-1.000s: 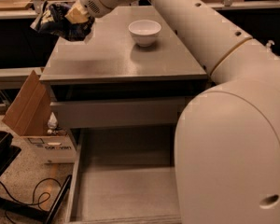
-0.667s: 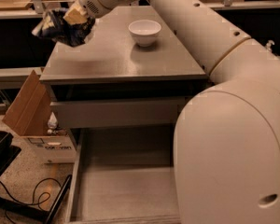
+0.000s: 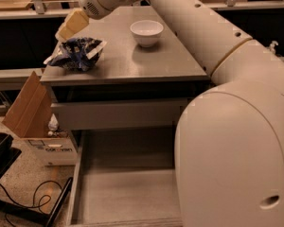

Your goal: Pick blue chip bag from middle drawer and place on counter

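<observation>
**Position of parts**

- The pincer [image 3: 66, 32] is in the upper left of the frame, at the end of the arm [image 3: 189, 27] that reaches in from the right across the surface [image 3: 146, 63].
- The bag [image 3: 75, 54] lies on the surface at its left front corner, directly below the pincer and slightly to the right of its tip.
- The pincer tip meets the top of the bag, or stands just above it. Contact cannot be confirmed.
- Pincer state: it is open and has released the bag.

**Governing relation**

- The bag's long axis runs left to right across the frame, with the right end tilted slightly upward. This is roughly parallel to the front edge of the surface.
- The left end of the bag reaches the left edge of the surface and appears to overhang it a little.
- The bowl [image 3: 146, 32] stands well apart, to the upper right, clear of the pincer's path.
- The drawer [image 3: 128, 193] stands open in the lower centre, its floor bare.
- The box [image 3: 31, 110] sits on the ground at the left, below the corner where the bag lies.

**Assessment**

- The placing step appears nearly complete.
- The next move probably calls for a straight upward retreat. Any pull to the left could drag the bag off the edge toward the box.
</observation>
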Controlling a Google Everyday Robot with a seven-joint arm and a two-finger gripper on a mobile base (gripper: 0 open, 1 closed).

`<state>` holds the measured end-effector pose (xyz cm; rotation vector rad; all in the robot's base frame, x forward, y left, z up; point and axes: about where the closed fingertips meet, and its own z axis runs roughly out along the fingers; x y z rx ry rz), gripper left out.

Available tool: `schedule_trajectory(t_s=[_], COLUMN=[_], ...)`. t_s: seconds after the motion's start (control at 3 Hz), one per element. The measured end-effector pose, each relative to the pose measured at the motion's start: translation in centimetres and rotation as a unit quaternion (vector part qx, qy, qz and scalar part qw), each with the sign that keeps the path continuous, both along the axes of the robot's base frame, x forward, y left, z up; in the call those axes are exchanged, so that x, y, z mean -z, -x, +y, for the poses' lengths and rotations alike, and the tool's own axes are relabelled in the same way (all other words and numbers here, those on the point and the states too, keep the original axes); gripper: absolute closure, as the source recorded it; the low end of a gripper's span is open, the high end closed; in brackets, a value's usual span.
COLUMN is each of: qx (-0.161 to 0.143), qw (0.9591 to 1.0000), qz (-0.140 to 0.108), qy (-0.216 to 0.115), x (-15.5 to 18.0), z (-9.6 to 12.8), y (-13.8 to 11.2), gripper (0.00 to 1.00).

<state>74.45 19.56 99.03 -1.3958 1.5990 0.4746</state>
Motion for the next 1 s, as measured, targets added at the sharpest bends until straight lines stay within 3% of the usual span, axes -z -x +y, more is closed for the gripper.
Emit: schedule_trajectory(t_s=[0.33, 0.67, 1.0], qx=[0.004, 0.044, 0.138], qw=[1.0000, 0.9984, 0.9883], qz=[-0.001, -0.008, -0.048], qy=[-0.003, -0.034, -0.045], x=[-0.1, -1.2, -4.5], z=[-0.2, -2.3, -8.3], y=[-0.1, -1.0, -1.5], gripper=[0.00, 0.00, 0.00])
